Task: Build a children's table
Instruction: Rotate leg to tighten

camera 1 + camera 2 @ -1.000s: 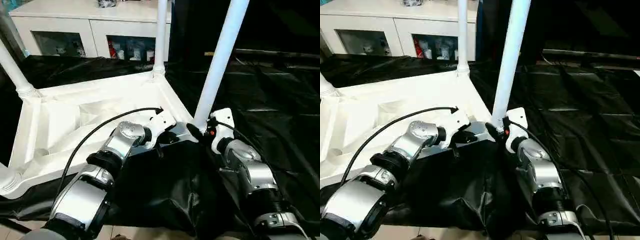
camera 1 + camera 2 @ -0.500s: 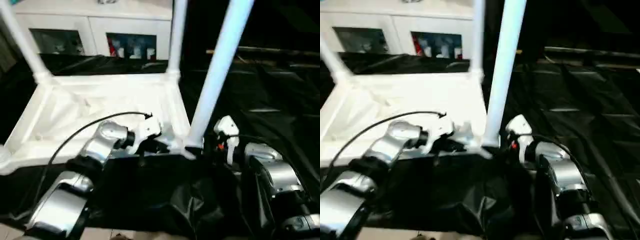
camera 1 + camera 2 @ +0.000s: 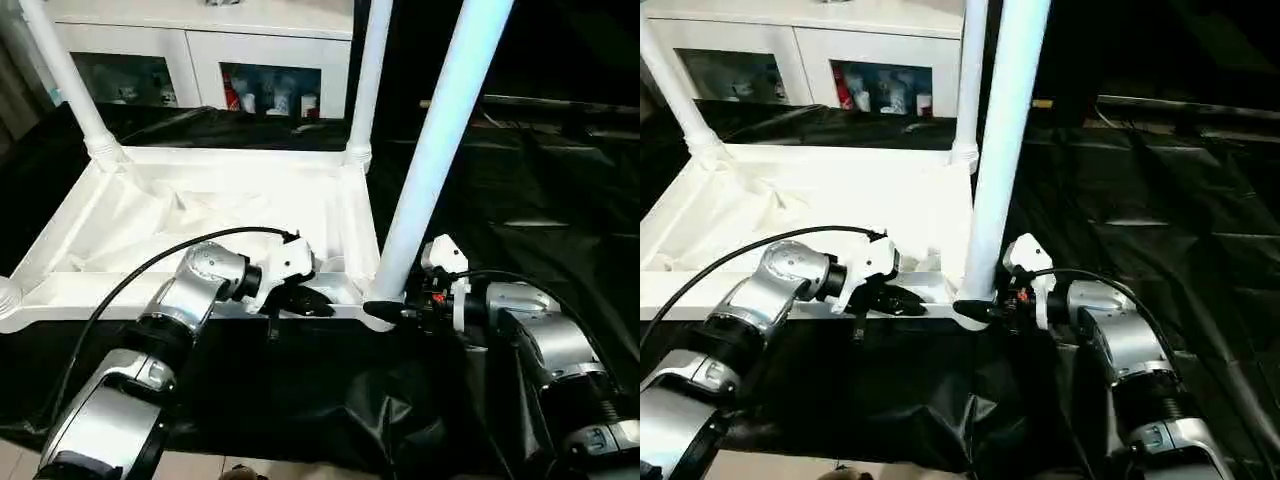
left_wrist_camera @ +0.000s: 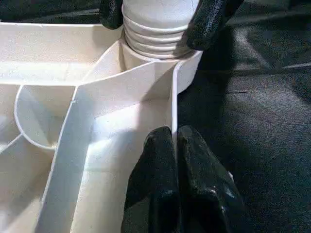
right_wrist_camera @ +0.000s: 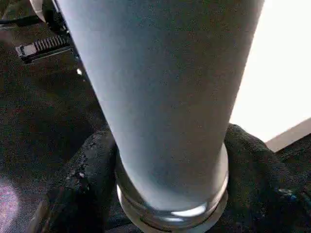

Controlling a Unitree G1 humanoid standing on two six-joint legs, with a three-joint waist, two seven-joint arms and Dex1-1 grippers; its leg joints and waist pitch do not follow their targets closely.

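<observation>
1. Upside down on the black-sheeted surface (image 3: pixel 560 200): white tabletop (image 3: pixel 200 210), ribbed underside up, rim facing the robot.
2. Standing from corner sockets: far-left leg (image 3: pixel 70 85), far-right leg (image 3: pixel 368 75), and near-right leg (image 3: pixel 440 150), the last leaning slightly to the right as it rises.
3. Seated at the tabletop's near-right corner: ribbed base of the near-right leg, seen in the left wrist view in its round socket (image 4: pixel 160 46).
4. Closed around that leg's base: right tool (image 3: pixel 385 312), one black finger (image 5: pixel 82 179) on each side of the tube, touching it.
5. Pinched shut on the tabletop's near rim, just left of that corner: left tool (image 3: pixel 300 303), fingertips (image 4: pixel 160 160) pressed together over the thin rim wall.
6. Reaching in from the lower edge: both silver forearms, left toward the rim's middle-right, right toward the corner; a black cable (image 3: pixel 150 275) arching over the left forearm.
7. Bunched below the tabletop's near edge: loose folds of the black sheet (image 3: pixel 400 400).
8. Beyond the surface: white cabinet (image 3: pixel 200 45) with glass-fronted doors and small items inside, too small to tell apart.
</observation>
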